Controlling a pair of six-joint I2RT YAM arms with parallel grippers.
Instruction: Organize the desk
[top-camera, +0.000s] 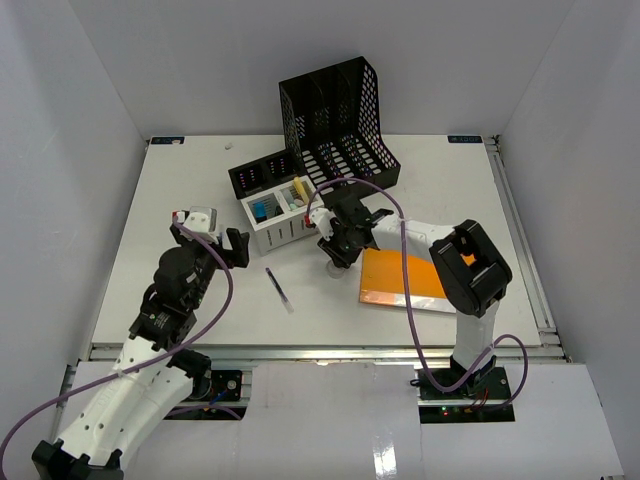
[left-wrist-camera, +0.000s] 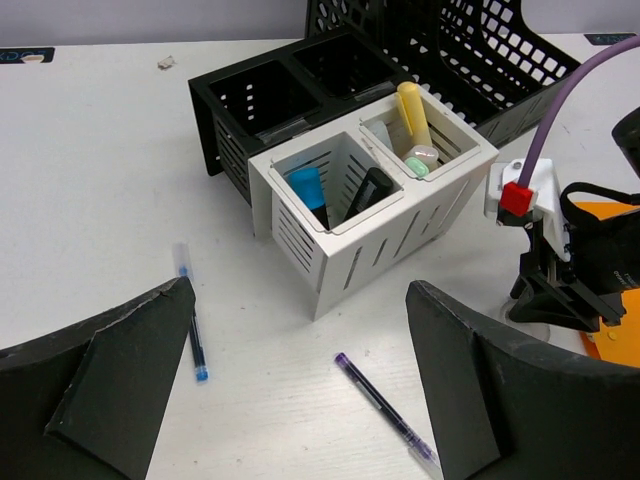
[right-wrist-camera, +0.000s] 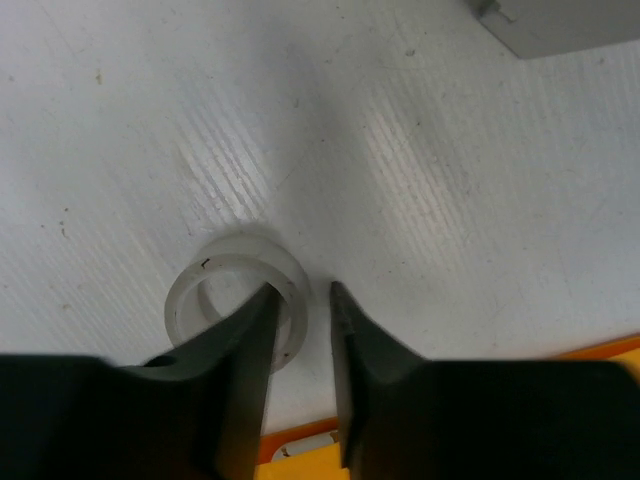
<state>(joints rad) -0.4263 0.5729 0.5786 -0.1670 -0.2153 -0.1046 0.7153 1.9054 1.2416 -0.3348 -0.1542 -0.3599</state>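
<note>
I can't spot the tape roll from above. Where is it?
The tape roll lies on the desk in the right wrist view, the right gripper straddling its wall, beside the orange folder.

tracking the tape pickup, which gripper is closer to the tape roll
Right. The right gripper is down at the tape roll; the left gripper hangs open far to its left.

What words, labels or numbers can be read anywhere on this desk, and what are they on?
None can be read.
On the far edge of the desk, the left label and the right label carry print that is too small and blurred to make out.
</note>
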